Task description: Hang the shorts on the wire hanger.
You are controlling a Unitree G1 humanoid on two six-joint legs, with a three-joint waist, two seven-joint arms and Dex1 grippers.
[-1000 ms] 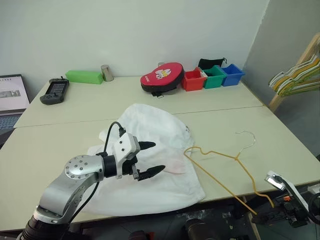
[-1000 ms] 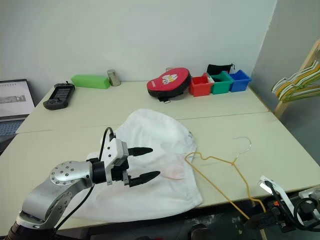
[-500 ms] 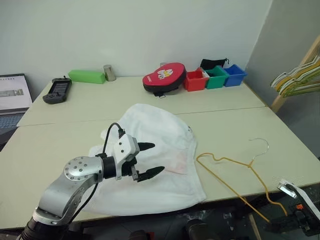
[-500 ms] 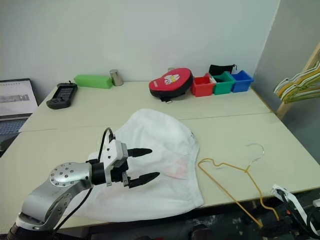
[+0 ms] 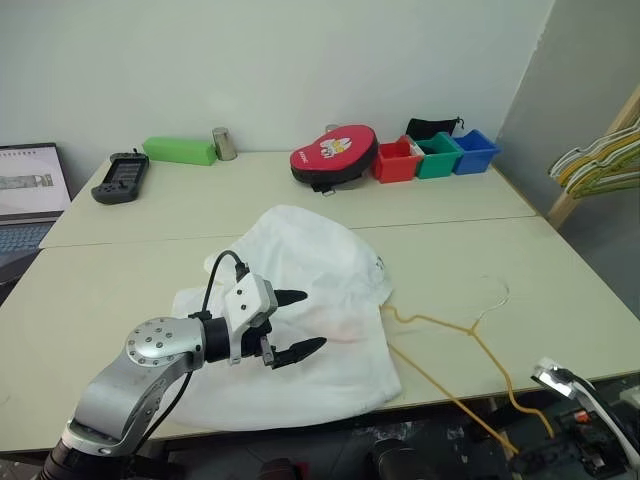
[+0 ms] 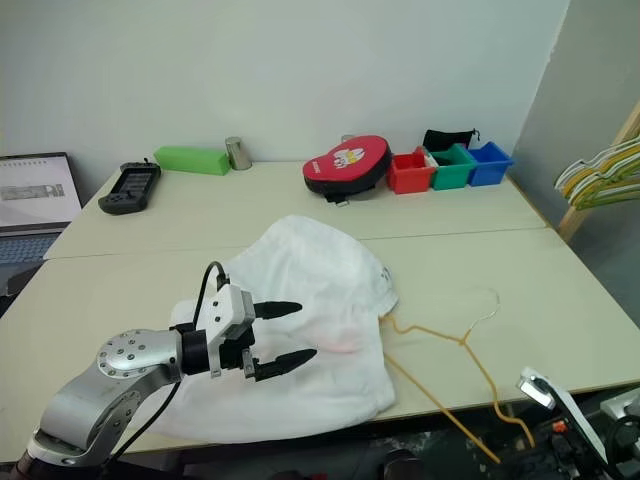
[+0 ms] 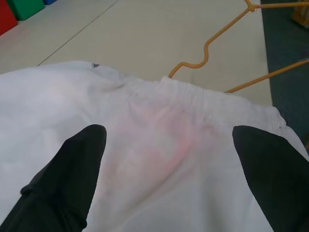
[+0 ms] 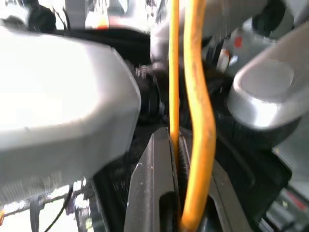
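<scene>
My left gripper [image 5: 290,323] hung released over the shorts [image 5: 310,300] at centre frame, while my right gripper [image 8: 179,159] clenched the hanger [image 5: 455,345] lower right.

- Head pair looks forward and down over the table [image 5: 560,280] — both share the shorts [image 5: 320,290].
- Left wrist view sits close above the shorts' waistband.
- Right wrist view looks closely along the wire hanger [image 8: 195,96].
</scene>
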